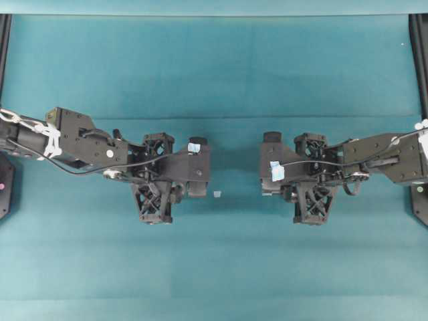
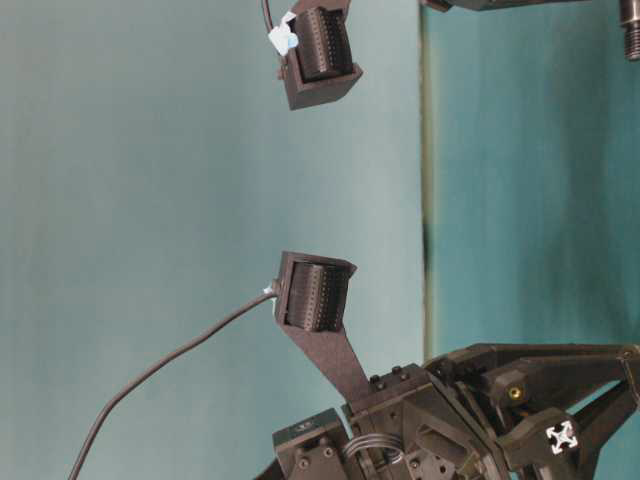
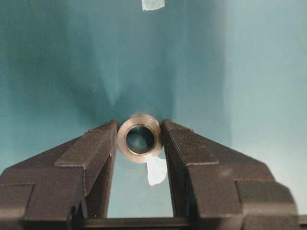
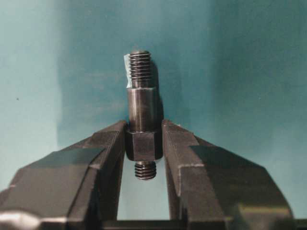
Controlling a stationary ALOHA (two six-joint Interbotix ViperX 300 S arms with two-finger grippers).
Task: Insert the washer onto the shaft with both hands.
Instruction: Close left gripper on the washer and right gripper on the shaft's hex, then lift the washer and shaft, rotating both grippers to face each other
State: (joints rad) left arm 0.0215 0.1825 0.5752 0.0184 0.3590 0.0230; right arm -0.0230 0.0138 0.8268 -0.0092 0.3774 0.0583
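Observation:
In the left wrist view my left gripper point(image 3: 140, 128) is shut on the washer point(image 3: 158, 143). It is a greyish-tan ring pinched between the fingertips, with its dark hole facing the camera. In the right wrist view my right gripper point(image 4: 143, 130) is shut on the shaft point(image 4: 142, 103). It grips the dark pin by its thicker hex section, with a threaded end sticking out past the tips and a short threaded end between the fingers. In the overhead view the left gripper point(image 1: 157, 175) and right gripper point(image 1: 311, 175) point down, level with each other and apart. Washer and shaft are hidden there.
A pale-blue tape scrap point(image 1: 217, 194) lies on the teal table point(image 1: 214, 267) between the arms. Two scraps show in the left wrist view, one under the washer point(image 3: 156, 171) and one at the top edge point(image 3: 153, 4). Black frame posts point(image 1: 420, 60) stand at the sides.

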